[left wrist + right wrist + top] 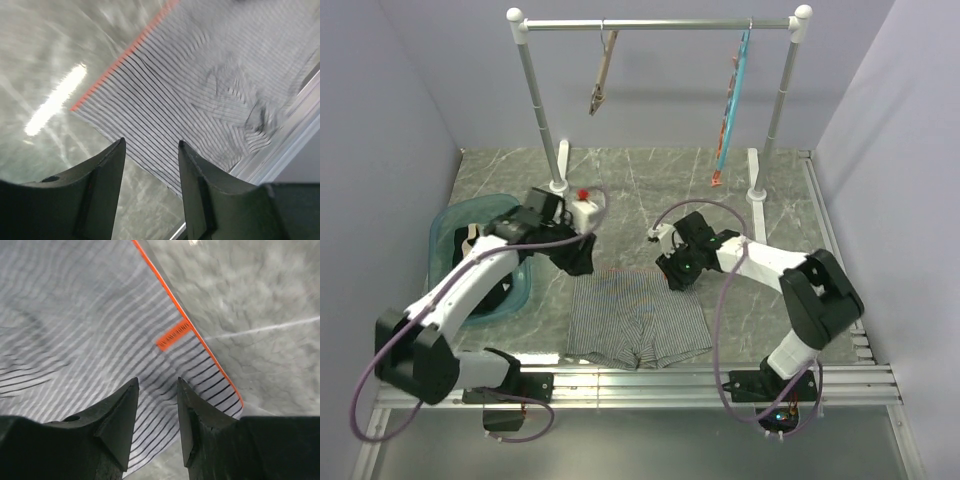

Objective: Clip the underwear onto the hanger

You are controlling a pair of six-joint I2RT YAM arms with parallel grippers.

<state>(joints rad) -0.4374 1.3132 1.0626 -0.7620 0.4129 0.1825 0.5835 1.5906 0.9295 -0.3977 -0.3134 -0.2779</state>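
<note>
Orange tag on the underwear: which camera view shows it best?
Right wrist: the orange tag sits large beside the waistband's orange edge. Left wrist shows striped underwear and that edge, no tag. Top external shows the whole garment, tag too small to see.

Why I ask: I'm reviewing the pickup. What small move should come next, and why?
The underwear lies flat on the table; the left gripper and right gripper hover open over its orange-edged waistband, holding nothing, while the wooden hanger hangs on the rail. So probably lower both onto the waistband ends and close.
</note>
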